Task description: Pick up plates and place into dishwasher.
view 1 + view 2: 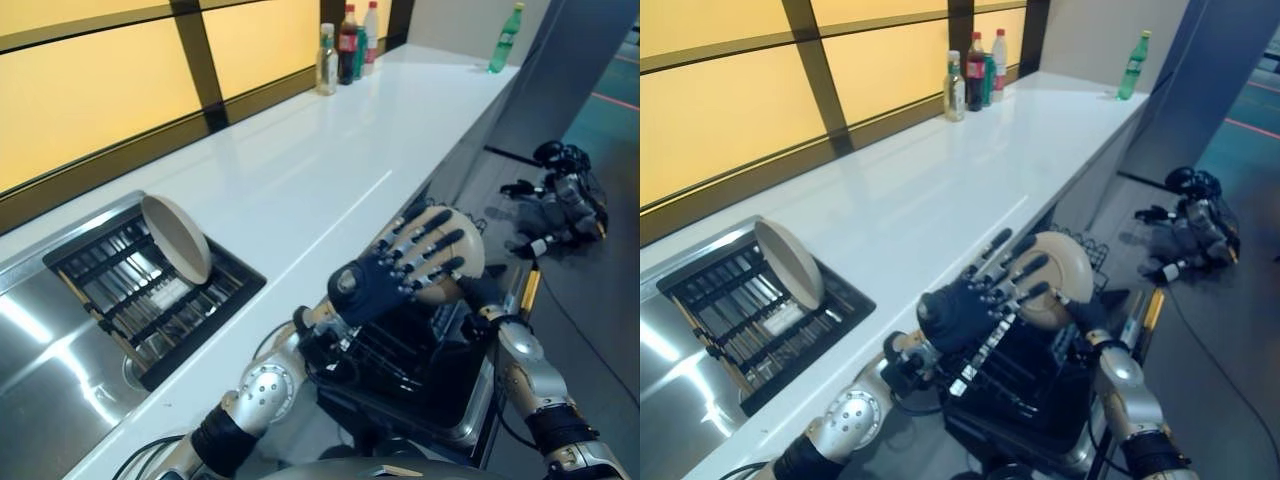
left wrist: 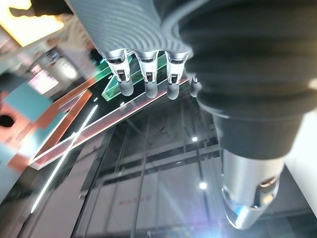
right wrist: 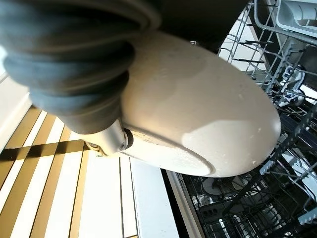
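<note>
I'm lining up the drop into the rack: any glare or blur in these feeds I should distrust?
Left eye view: bright glare streaks on the steel sink surround and sheen along the white counter. Left wrist view: light flares and smear behind the left hand. Right wrist view: the plate is sunlit, the cover blurred, the dishwasher rack clear.

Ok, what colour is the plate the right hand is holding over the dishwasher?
Cream, plain, no pattern. The plate shows best in the right wrist view.

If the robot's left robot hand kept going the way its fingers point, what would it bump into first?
Nothing close by: the left robot hand has straight fingers pointing up into open air, well above the beige plate.
</note>
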Controlling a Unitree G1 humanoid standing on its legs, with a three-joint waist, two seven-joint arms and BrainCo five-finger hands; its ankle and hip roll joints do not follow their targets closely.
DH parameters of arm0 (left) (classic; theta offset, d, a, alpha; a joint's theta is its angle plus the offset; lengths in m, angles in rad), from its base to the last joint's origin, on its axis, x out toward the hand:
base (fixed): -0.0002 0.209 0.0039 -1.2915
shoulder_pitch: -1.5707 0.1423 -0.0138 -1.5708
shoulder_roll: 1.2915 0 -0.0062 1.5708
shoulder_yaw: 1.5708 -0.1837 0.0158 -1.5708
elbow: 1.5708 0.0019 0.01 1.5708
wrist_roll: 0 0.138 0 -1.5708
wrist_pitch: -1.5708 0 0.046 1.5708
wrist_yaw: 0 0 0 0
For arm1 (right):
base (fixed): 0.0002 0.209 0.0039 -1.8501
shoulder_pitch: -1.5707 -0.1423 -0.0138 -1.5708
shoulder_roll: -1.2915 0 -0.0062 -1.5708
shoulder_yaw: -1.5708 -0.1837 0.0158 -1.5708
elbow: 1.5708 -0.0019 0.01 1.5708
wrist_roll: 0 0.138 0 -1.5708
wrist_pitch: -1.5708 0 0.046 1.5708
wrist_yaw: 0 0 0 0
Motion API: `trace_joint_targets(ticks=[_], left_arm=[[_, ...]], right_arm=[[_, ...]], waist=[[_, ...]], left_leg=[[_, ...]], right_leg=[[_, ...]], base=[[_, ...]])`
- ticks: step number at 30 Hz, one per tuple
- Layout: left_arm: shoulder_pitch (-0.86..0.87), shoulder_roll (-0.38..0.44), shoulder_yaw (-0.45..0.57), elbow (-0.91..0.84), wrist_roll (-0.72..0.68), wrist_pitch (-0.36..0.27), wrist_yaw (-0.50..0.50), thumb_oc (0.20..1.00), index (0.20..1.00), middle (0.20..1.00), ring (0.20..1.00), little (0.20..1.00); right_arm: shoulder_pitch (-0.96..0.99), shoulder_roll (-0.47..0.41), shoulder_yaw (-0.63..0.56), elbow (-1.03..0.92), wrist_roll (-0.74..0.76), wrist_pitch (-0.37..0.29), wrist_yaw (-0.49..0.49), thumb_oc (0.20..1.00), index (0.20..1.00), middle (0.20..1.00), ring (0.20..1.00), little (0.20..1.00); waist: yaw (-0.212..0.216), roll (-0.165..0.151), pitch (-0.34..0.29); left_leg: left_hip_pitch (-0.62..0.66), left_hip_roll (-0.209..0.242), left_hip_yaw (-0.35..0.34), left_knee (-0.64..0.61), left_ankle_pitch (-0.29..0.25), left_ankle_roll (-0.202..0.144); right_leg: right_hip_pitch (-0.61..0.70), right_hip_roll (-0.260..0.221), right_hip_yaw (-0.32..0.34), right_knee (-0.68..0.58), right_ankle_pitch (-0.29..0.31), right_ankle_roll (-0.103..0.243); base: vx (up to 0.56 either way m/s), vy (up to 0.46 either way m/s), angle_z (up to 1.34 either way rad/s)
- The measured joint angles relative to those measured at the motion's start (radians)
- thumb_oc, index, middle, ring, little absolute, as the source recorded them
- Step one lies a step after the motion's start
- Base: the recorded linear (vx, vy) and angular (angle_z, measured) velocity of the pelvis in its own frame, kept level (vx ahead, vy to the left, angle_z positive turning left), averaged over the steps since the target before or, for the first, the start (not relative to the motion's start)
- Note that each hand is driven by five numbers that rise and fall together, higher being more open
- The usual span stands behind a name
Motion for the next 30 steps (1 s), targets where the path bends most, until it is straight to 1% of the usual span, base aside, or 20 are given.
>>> trace_joint_targets(ticks=[5, 8, 11, 13, 17, 19, 22, 24, 25, 27, 30], left_arm=[[0.003, 0.001, -0.003, 0.052, 0.021, -0.009, 0.007, 1.000, 1.000, 1.000, 1.000, 1.000], [0.023, 0.024, -0.003, 0.121, 0.126, -0.031, 0.018, 1.000, 1.000, 1.000, 1.000, 1.000], [0.081, 0.062, 0.000, 0.172, 0.224, -0.049, 0.021, 1.000, 1.000, 1.000, 1.000, 1.000], [0.134, 0.078, 0.014, 0.217, 0.242, -0.047, 0.005, 1.000, 1.000, 1.000, 1.000, 1.000], [0.177, 0.089, 0.027, 0.254, 0.275, -0.045, -0.054, 1.000, 1.000, 1.000, 1.000, 1.000], [0.187, 0.094, 0.029, 0.273, 0.301, -0.045, -0.076, 1.000, 1.000, 1.000, 1.000, 1.000], [0.212, 0.106, 0.056, 0.286, 0.319, -0.022, -0.098, 1.000, 1.000, 1.000, 1.000, 1.000], [0.224, 0.124, 0.070, 0.295, 0.353, -0.005, -0.119, 1.000, 1.000, 1.000, 1.000, 1.000], [0.225, 0.137, 0.071, 0.300, 0.372, -0.003, -0.128, 1.000, 1.000, 1.000, 1.000, 1.000], [0.225, 0.159, 0.075, 0.312, 0.399, 0.007, -0.145, 1.000, 1.000, 1.000, 1.000, 1.000], [0.221, 0.192, 0.096, 0.323, 0.401, 0.035, -0.166, 1.000, 1.000, 1.000, 1.000, 1.000]], right_arm=[[0.000, -0.001, 0.001, 0.001, -0.024, 0.001, 0.000, 0.200, 0.200, 0.200, 0.200, 0.200], [0.000, -0.004, 0.000, 0.001, -0.045, 0.001, 0.001, 0.200, 0.200, 0.200, 0.200, 0.200], [0.000, -0.010, -0.008, 0.001, -0.074, 0.001, 0.009, 0.200, 0.200, 0.200, 0.200, 0.200], [0.000, -0.018, -0.028, 0.001, -0.099, 0.004, 0.012, 0.200, 0.200, 0.200, 0.200, 0.200], [0.000, -0.060, -0.041, 0.011, -0.103, 0.008, 0.019, 0.200, 0.200, 0.200, 0.200, 0.200], [0.000, -0.087, -0.051, 0.031, -0.126, 0.021, 0.024, 0.200, 0.200, 0.200, 0.200, 0.200], [0.000, -0.110, -0.060, 0.051, -0.161, 0.039, 0.045, 0.200, 0.200, 0.200, 0.200, 0.200], [0.000, -0.127, -0.060, 0.097, -0.178, 0.046, 0.056, 0.200, 0.200, 0.200, 0.200, 0.200], [0.000, -0.134, -0.060, 0.121, -0.179, 0.049, 0.058, 0.200, 0.200, 0.200, 0.200, 0.200], [-0.001, -0.138, -0.060, 0.141, -0.178, 0.057, 0.058, 0.200, 0.200, 0.200, 0.200, 0.200], [-0.005, -0.138, -0.058, 0.173, -0.176, 0.057, 0.060, 0.200, 0.200, 0.200, 0.200, 0.200]], waist=[[-0.003, 0.002, -0.001], [-0.003, 0.005, -0.002], [-0.002, 0.009, 0.001], [0.001, 0.015, 0.007], [0.009, 0.024, 0.022], [0.026, 0.023, 0.032], [0.030, 0.017, 0.052], [0.045, 0.006, 0.066], [0.060, 0.001, 0.074], [0.068, -0.004, 0.081], [0.084, -0.008, 0.091]], left_leg=[[0.015, 0.000, 0.011, -0.010, 0.000, 0.001], [0.014, 0.001, 0.015, -0.015, 0.000, 0.001], [0.013, 0.002, 0.015, -0.014, 0.000, 0.001], [0.012, 0.002, 0.015, -0.012, 0.000, 0.000], [-0.008, 0.004, 0.000, 0.001, -0.001, 0.000], [-0.021, 0.007, -0.004, 0.015, -0.002, -0.002], [-0.040, 0.012, -0.022, 0.038, -0.005, -0.005], [-0.056, 0.019, -0.035, 0.057, -0.009, -0.010], [-0.063, 0.025, -0.037, 0.066, -0.011, -0.013], [-0.096, 0.032, -0.053, 0.095, -0.016, -0.017], [-0.146, 0.042, -0.072, 0.148, -0.027, -0.022]], right_leg=[[0.004, 0.001, 0.006, -0.001, 0.000, 0.000], [0.003, 0.000, 0.006, -0.002, 0.000, 0.001], [0.003, 0.001, 0.006, -0.003, 0.000, 0.001], [0.003, 0.000, 0.004, -0.004, 0.000, 0.001], [-0.002, -0.003, -0.009, -0.005, -0.003, 0.004], [-0.007, -0.001, -0.014, -0.005, 0.000, -0.001], [-0.008, 0.000, -0.030, -0.004, -0.002, 0.000], [-0.009, -0.002, -0.051, -0.003, -0.002, -0.003], [-0.011, 0.000, -0.055, 0.001, -0.001, -0.006], [-0.029, 0.003, -0.069, 0.010, -0.006, -0.014], [-0.051, 0.009, -0.093, 0.023, 0.000, -0.020]], base=[[0.01, -0.010, -0.07], [0.00, -0.022, -0.01], [0.01, -0.048, 0.00], [0.01, -0.071, 0.03], [0.00, -0.100, 0.09], [-0.01, -0.096, 0.09], [0.00, -0.138, 0.15], [-0.02, -0.138, 0.15], [-0.04, -0.132, 0.11], [-0.05, -0.106, 0.17], [-0.02, -0.100, 0.19]])
